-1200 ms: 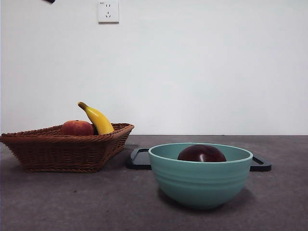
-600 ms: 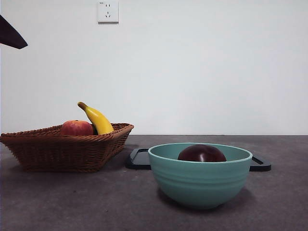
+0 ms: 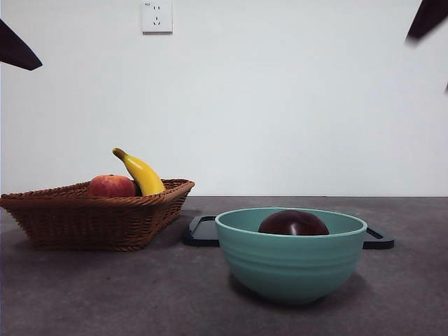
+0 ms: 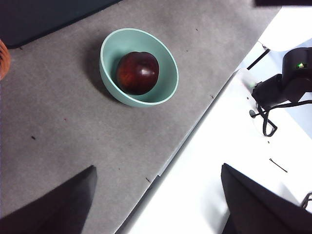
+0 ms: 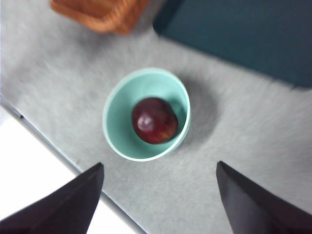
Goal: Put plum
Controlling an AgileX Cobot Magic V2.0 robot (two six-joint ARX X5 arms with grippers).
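The plum (image 3: 293,223) is seen lying inside the teal bowl (image 3: 290,262), which stands on the grey tabletop (image 3: 105,294) in front of a dark tray (image 3: 203,232). In both wrist views the fruit is shown resting on the bowl's floor, touched by nothing. A wicker basket (image 3: 91,217) holding a red apple (image 3: 111,186) and a banana (image 3: 142,173) is set well apart from the bowl.

The left gripper (image 4: 156,195) is held high above the tabletop's edge, its jaws spread wide and empty. The right gripper (image 5: 158,195) is held high over the bowl, its jaws likewise wide apart with nothing between them. In the front view only 2 dark tips are visible at the top corners.

Since the plum was already settled in the bowl earlier and both grippers are clear of it, no placing is judged to have been done yet; work still appears to be left for the arms.
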